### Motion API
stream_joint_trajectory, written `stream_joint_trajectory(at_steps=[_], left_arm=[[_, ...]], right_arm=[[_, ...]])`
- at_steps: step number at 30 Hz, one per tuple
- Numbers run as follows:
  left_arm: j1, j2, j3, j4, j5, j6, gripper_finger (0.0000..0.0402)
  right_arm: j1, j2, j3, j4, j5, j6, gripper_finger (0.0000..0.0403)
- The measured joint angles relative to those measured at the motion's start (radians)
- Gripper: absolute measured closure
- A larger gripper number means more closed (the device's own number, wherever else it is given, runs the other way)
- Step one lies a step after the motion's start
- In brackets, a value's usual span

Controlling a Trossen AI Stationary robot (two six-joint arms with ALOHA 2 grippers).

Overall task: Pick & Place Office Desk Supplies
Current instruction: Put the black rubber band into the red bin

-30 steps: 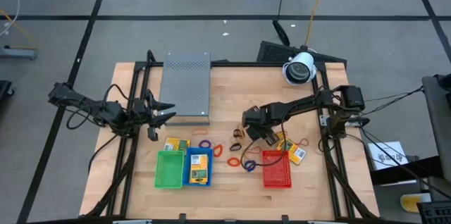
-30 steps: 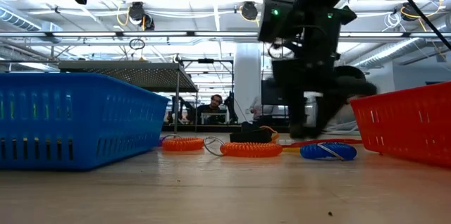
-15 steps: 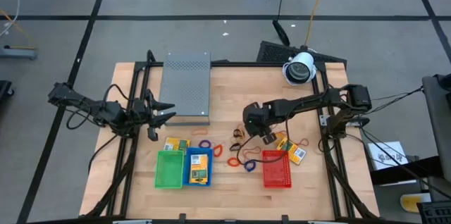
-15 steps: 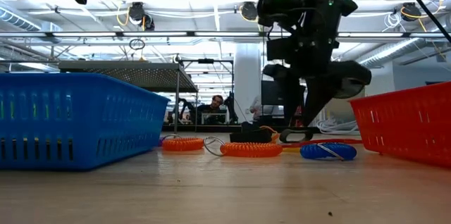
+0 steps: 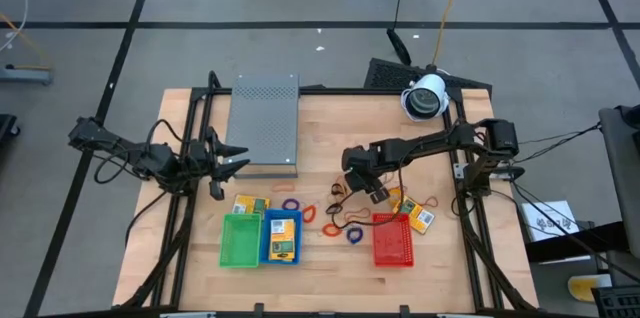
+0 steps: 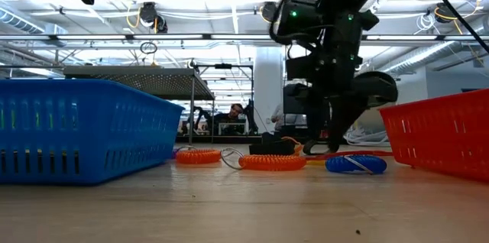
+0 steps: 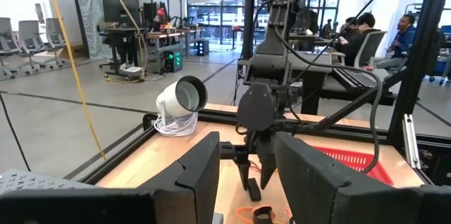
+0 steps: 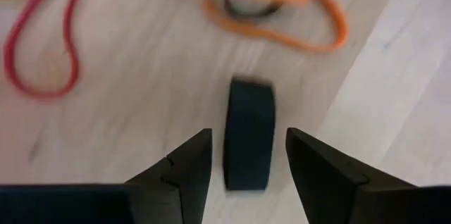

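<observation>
Left gripper (image 5: 232,161): waiting over the table's left side, just beside the grey perforated box (image 5: 265,123). In its wrist view the two fingers stand partly apart with nothing between them.

Green bin (image 5: 239,240): near the front edge, left of the blue bin (image 5: 282,238), which carries a yellow-orange packet. A second packet (image 5: 250,204) lies on the wood just behind them.

Coiled loops: purple (image 5: 291,204), red (image 5: 309,213), orange (image 5: 331,228) and blue (image 5: 355,235) lie scattered mid-table, between the blue bin and the red bin (image 5: 393,239).

Black clip (image 8: 249,131): the target of this step, by my reading. It lies flat on the wood, mid-table, right of the loops and near an orange band (image 8: 282,13). A red band (image 8: 39,48) lies to its other side, apart from it.

Right gripper (image 8: 246,160): poised just above the clip, fingers partly open to either side of it and holding nothing. No contact is visible.

Approach: lower straight down so both fingers (image 8: 184,164) reach the wood together; the clip already sits centred in the gap.

Closing: squeeze across the clip's narrow width — a hold on its long axis would likely slip.

Risk: the orange band lies close ahead of the fingers; keep the descent vertical so it is not snagged and dragged along.

Lift: rise clear of the loops before travelling — which bin the clip belongs in cannot be told from here.
</observation>
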Motion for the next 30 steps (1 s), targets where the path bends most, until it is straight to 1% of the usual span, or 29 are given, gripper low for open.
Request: stream_joint_trajectory(at_steps=[1, 4, 7, 10, 13, 14, 19, 23, 30], left_arm=[[0.000, 0.000, 0.000, 0.000, 0.000, 0.001, 0.0256], [0.000, 0.000, 0.000, 0.000, 0.000, 0.002, 0.0256], [0.000, 0.000, 0.000, 0.000, 0.000, 0.003, 0.0256], [0.000, 0.000, 0.000, 0.000, 0.000, 0.003, 0.0256], [0.000, 0.000, 0.000, 0.000, 0.000, 0.003, 0.0256], [0.000, 0.000, 0.000, 0.000, 0.000, 0.003, 0.0256], [0.000, 0.000, 0.000, 0.000, 0.000, 0.003, 0.0256], [0.000, 0.000, 0.000, 0.000, 0.000, 0.003, 0.0256], [0.000, 0.000, 0.000, 0.000, 0.000, 0.003, 0.0256]], right_arm=[[-0.004, 0.004, 0.000, 0.001, -0.015, -0.003, 0.0232], [-0.005, 0.009, 0.000, 0.005, -0.016, -0.006, 0.0240], [-0.005, 0.006, 0.000, 0.022, -0.016, -0.010, 0.0267], [-0.005, 0.007, 0.001, 0.027, -0.016, -0.002, 0.0314], [-0.005, 0.007, 0.001, 0.030, -0.016, 0.017, 0.0379], [-0.004, 0.007, 0.001, 0.030, -0.016, 0.024, 0.0390], [-0.002, 0.006, 0.001, 0.035, -0.016, 0.093, 0.0398], [0.010, -0.019, 0.001, 0.040, -0.016, 0.144, 0.0400], [0.062, -0.108, 0.001, 0.067, -0.016, 0.224, 0.0402]])
